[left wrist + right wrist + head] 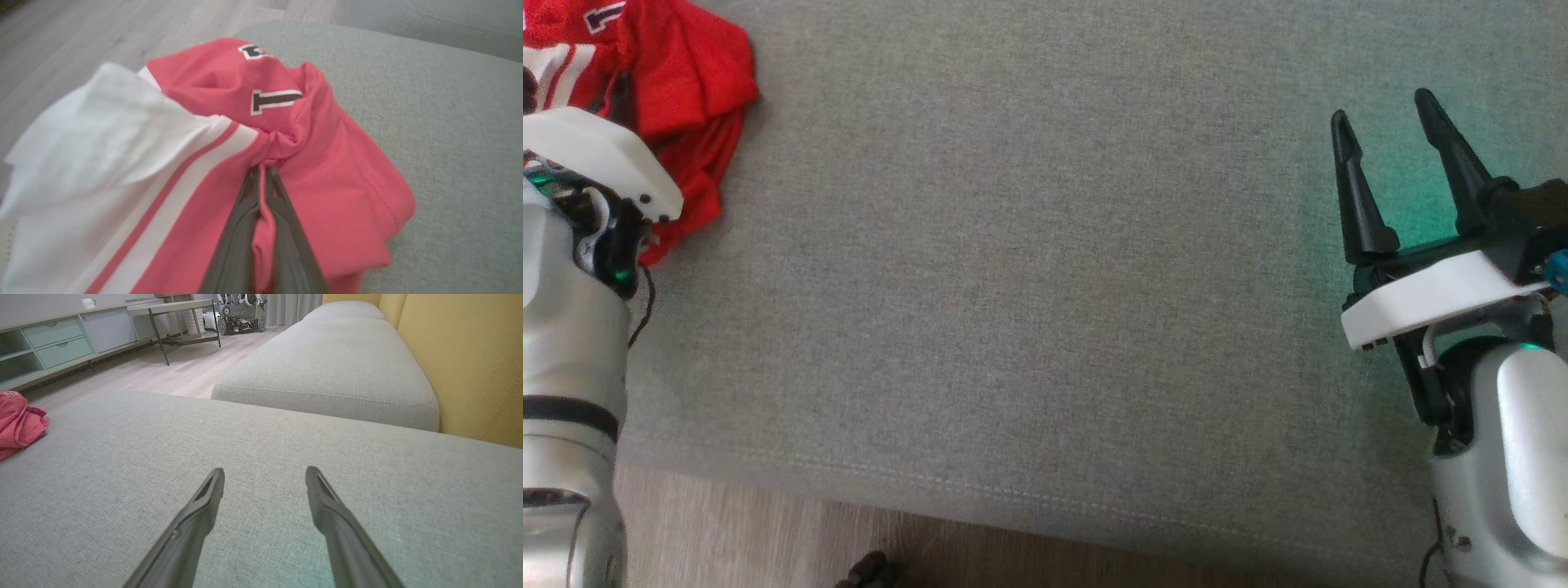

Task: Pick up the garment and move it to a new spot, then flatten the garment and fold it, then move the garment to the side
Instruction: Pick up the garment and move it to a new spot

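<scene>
At the cushion's (1029, 286) far left corner, in the head view, the garment (686, 90) lies crumpled, red with white panels and dark lettering, its near part hidden under the left arm's (572, 327) white wrist plate. The fingers of that arm are hidden there. By the cushion's right edge the right gripper (1383, 110) hangs over bare grey fabric, jaws wide, well apart from the garment, with a green glow on the cloth beside it. Wood floor (768, 523) runs along the cushion's near edge. In the left wrist view, the left gripper (261, 171) has its two fingers pressed together on a pinched ridge of red cloth that stands up between them; a white panel with a red stripe spreads to one side and a loose red hem to the other. In the right wrist view, the right fingers are spread wide above the cushion, touching nothing, and the garment shows as a red heap at the far left. A second cushion (327, 363), a yellow backrest (461, 355) and a low cabinet (49, 343) lie beyond.
</scene>
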### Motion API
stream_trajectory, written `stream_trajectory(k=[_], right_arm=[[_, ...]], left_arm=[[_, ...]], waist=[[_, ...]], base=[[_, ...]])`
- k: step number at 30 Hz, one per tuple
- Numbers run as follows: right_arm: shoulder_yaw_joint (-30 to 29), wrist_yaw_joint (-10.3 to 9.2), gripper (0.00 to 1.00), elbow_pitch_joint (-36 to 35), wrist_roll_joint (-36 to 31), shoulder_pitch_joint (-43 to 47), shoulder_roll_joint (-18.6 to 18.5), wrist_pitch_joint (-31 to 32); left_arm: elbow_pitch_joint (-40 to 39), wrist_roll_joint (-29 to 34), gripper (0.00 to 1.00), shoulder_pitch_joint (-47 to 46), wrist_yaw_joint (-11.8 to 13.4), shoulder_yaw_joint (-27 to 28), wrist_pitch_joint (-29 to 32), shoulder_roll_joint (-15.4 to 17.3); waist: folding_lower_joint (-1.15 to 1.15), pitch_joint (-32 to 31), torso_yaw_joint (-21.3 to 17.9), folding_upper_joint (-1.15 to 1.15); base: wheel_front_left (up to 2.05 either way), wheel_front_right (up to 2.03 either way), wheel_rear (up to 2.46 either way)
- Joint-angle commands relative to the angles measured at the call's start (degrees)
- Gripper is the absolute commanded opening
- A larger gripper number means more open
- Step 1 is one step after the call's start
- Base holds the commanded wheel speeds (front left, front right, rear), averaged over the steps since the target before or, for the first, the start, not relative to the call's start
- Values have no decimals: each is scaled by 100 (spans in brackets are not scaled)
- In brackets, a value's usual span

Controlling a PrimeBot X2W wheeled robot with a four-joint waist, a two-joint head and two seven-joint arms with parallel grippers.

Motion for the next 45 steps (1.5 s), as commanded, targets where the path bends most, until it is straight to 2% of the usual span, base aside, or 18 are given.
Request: stream_trajectory(k=[1, 6, 10, 14, 20, 24, 30, 33, 39, 45], right_arm=[[110, -4, 100, -201, 14, -126, 27, -11], [11, -4, 100, -127, 50, -41, 81, -138], [-61, -4, 100, -54, 98, 72, 141, -246], [-141, -4, 100, -8, 137, 211, 207, -341], [-194, -4, 100, 22, 229, 481, 299, -470], [-216, -4, 100, 1, 284, 690, 335, -528], [-264, -4, 100, -77, 375, 956, 356, -551], [-277, -4, 100, -105, 464, 1019, 358, -557], [-261, -4, 100, -253, 663, 1094, 360, -563], [-138, -4, 100, -376, 830, 975, 360, -627]], left_arm=[[-141, -36, 0, -132, 7, 64, -124, 443], [-377, -169, 0, -273, 6, -150, -823, 715], [-863, -179, 0, -222, 5, -103, -997, 859], [-1997, -113, 0, 161, 23, 145, -1010, 941], [-3778, 51, 0, 1361, 182, 379, -1012, 908], [-4809, 19, 0, 2307, 348, 395, -916, 834], [-6389, -4, 0, 3525, 711, 293, -454, 640], [-6786, 0, 0, 3794, 767, 185, -353, 553], [-7357, -25, 0, 4048, 709, -323, -281, 201], [-7128, 137, 0, 3593, 477, -1031, -167, -130]], waist=[[0, -73, 32, 0], [0, -425, 101, 0], [0, -773, 100, 0], [0, -1120, 49, 0], [0, -1597, -147, 0], [0, -1836, -321, 0], [0, -2029, -607, 0], [0, -2050, -726, 0], [0, -1934, -1260, 0], [0, -1474, -2051, 0]], base=[[0, 0, 0], [0, 0, 0], [0, 0, 0], [0, 0, 0], [0, 0, 0], [0, 0, 0], [0, 0, 0], [0, 0, 0], [0, 0, 0], [0, 0, 0]])
